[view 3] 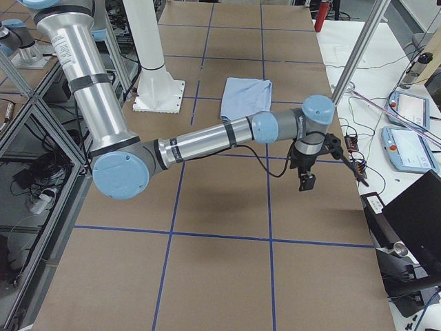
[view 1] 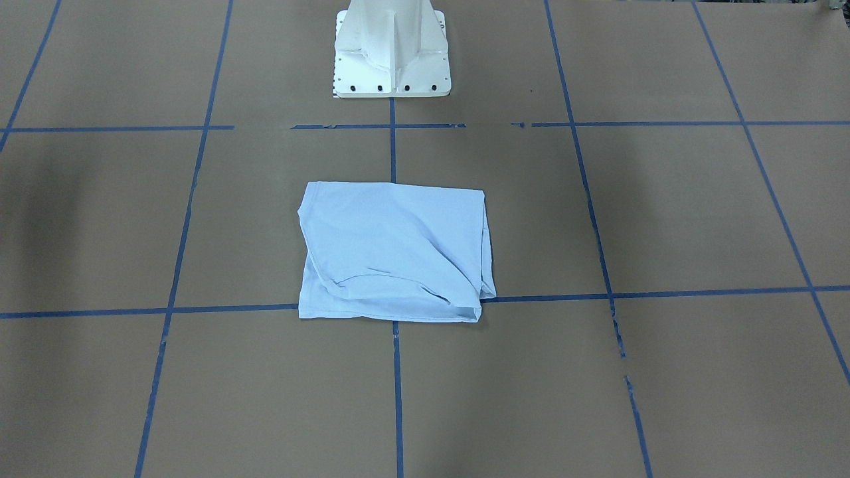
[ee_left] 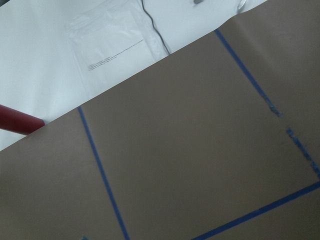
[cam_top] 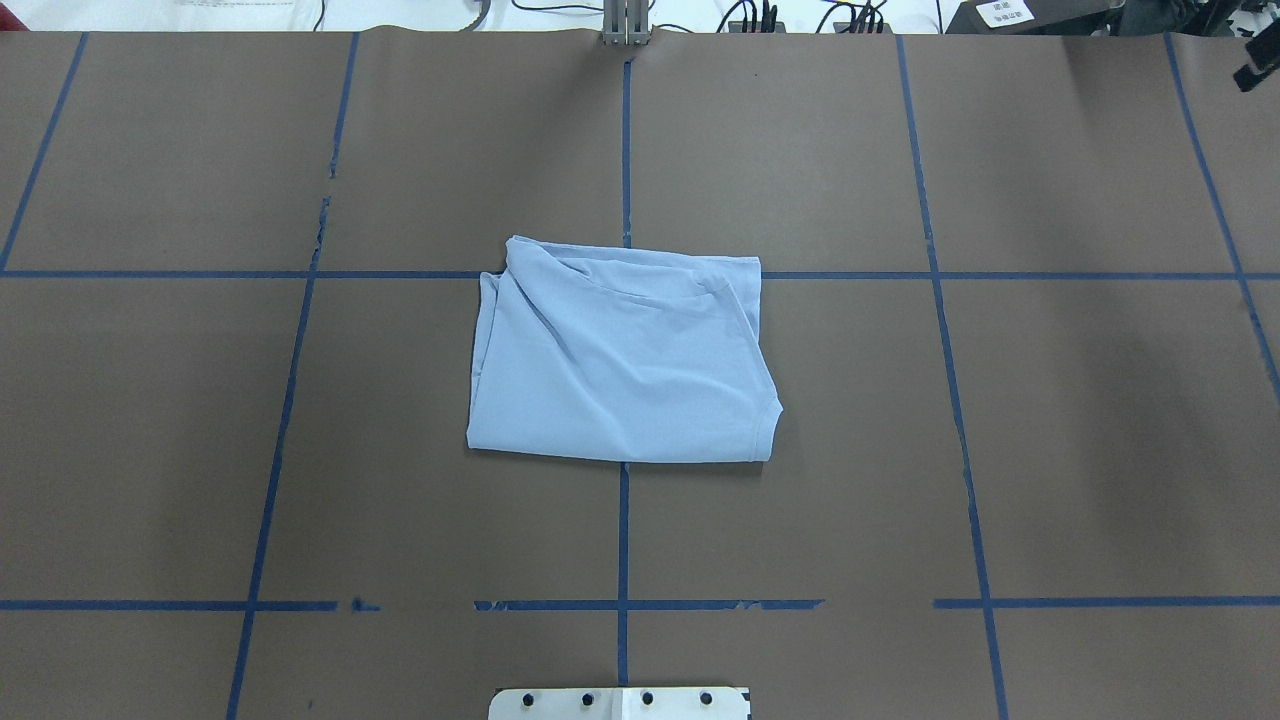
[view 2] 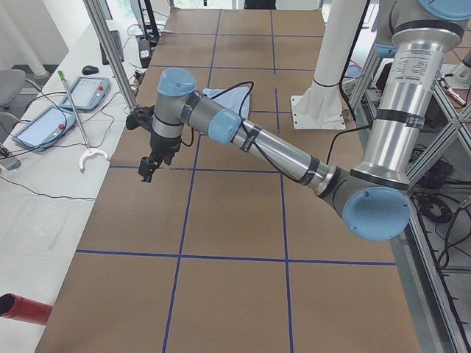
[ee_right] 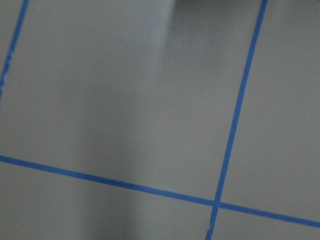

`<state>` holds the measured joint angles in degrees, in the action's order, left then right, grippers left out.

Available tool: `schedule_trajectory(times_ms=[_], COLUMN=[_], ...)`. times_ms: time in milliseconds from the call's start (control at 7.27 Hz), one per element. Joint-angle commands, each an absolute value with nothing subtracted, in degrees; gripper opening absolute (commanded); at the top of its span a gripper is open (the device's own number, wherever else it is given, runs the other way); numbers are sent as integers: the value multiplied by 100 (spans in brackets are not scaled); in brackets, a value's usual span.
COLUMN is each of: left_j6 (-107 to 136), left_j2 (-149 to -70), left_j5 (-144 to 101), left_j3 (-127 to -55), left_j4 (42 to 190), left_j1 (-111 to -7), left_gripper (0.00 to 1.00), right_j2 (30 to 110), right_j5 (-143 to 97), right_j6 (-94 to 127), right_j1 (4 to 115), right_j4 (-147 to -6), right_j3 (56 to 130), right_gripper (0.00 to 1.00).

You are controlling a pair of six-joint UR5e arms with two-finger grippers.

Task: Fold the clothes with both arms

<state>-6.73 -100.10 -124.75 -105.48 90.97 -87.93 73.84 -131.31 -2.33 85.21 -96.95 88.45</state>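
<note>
Pale blue t-shirt [view 1: 395, 252] lies folded in a rough square on the brown table [cam_top: 1000, 450], right in front of the white base [view 1: 392, 60], w/ a few wrinkles. Nothing touches it. Left gripper [view 2: 147, 173] hangs well out to one side of the base, right gripper [view 3: 305, 181] well out to the other, both far from the shirt. Wide or narrow? Can't tell for either.

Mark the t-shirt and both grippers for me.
t-shirt [cam_top: 620, 360], overhead exterior view, middle of the folded cloth.
left gripper [view 2: 146, 175], exterior left view, between its jaws.
right gripper [view 3: 304, 185], exterior right view, between its jaws.
</note>
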Motion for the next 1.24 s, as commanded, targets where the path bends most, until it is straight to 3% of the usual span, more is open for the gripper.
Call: schedule_trajectory(times_ms=[0,550,1100], left_j6=[-888,-914,-871], left_j2=[-9172,-8623,-8666], left_j5=[-12891,-12902,-12867], left_j3=[-10582,-10310,-10310], left_j4=[9105,8886,8587], left_j1=[-9044,-9264,-9150], left_gripper=[100,100,100], right_j2=[8406,10114,10081], right_j5=[-13245,-13359,-13280], right_j6=[-272,-272,-343], right_j1=[8787,9035,8991], right_j4=[-9466,-9466,-9466], right_j3=[8981,10482,10345], right_gripper=[100,100,100])
